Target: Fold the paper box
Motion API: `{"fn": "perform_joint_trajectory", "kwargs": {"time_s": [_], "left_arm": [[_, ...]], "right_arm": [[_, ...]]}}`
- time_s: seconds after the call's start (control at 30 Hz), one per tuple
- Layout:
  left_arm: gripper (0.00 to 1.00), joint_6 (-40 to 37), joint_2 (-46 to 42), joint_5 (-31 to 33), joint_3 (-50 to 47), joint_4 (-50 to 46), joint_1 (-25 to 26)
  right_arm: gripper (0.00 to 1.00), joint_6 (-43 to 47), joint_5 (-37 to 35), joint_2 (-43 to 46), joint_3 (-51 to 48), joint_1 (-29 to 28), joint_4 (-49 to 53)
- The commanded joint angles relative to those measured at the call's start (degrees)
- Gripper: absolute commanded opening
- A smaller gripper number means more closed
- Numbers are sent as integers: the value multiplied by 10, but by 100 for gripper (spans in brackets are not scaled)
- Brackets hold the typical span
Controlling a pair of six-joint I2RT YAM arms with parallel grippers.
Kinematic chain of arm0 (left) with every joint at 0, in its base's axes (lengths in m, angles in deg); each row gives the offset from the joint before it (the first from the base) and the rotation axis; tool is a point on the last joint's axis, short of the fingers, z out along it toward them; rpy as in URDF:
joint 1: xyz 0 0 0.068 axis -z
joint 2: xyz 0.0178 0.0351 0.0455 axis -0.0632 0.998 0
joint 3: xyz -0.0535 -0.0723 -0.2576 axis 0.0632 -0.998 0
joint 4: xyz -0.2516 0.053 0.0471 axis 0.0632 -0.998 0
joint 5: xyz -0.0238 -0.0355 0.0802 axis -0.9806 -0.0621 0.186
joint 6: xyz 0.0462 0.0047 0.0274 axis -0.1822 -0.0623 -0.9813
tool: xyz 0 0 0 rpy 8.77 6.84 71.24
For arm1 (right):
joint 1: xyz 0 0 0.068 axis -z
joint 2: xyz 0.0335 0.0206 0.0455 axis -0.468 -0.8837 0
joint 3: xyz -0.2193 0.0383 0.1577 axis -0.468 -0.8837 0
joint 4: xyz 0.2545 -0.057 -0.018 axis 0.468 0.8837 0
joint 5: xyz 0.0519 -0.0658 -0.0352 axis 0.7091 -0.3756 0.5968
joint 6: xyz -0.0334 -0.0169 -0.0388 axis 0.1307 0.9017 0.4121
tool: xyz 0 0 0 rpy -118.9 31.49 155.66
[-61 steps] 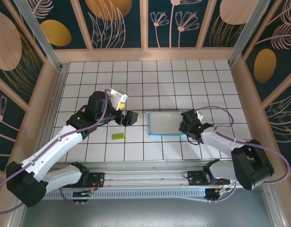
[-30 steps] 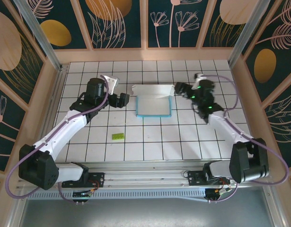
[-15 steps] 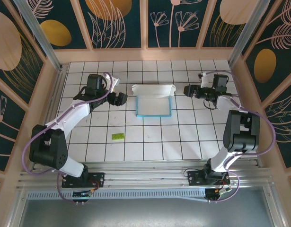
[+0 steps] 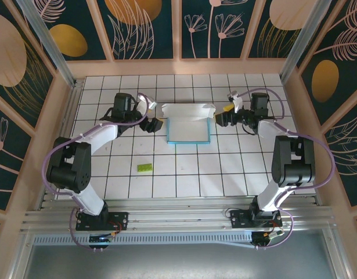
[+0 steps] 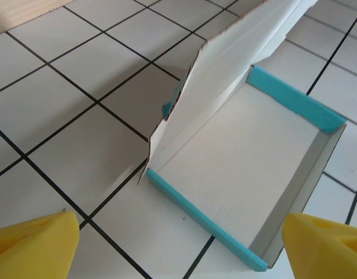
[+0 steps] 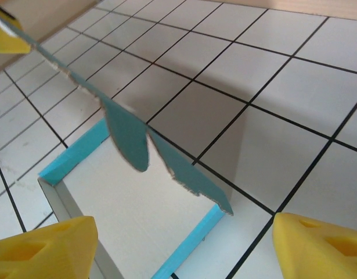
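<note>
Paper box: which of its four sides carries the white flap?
On the paper box, the far side bears the white flap; the other three are low walls.

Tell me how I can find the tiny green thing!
Look at the white tiled table. Near its middle sits the paper box, a shallow blue-edged tray; the green piece lies alone nearer the arms' bases, to the box's left. It is the only small, flat, bright green thing there.
</note>
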Motion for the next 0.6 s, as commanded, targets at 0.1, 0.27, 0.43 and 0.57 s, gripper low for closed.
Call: {"fn": "perform_joint_trajectory", "kwargs": {"time_s": [0.1,0.27,0.43,0.57], "left_arm": [[95,-86,35,-18,23,57,0],[94,-81,54,-15,32,69,0],[89,-39,54,-7,17,108,3],[79,-9,59,6,17,115,12]], "right_arm": [[79,141,-29,-3,-12,-25,-33],[79,149,-59,-7,-20,-42,-64],[78,116,-68,-11,-37,-53,-90],[75,81,-80,-11,-44,-59,-94]]}}
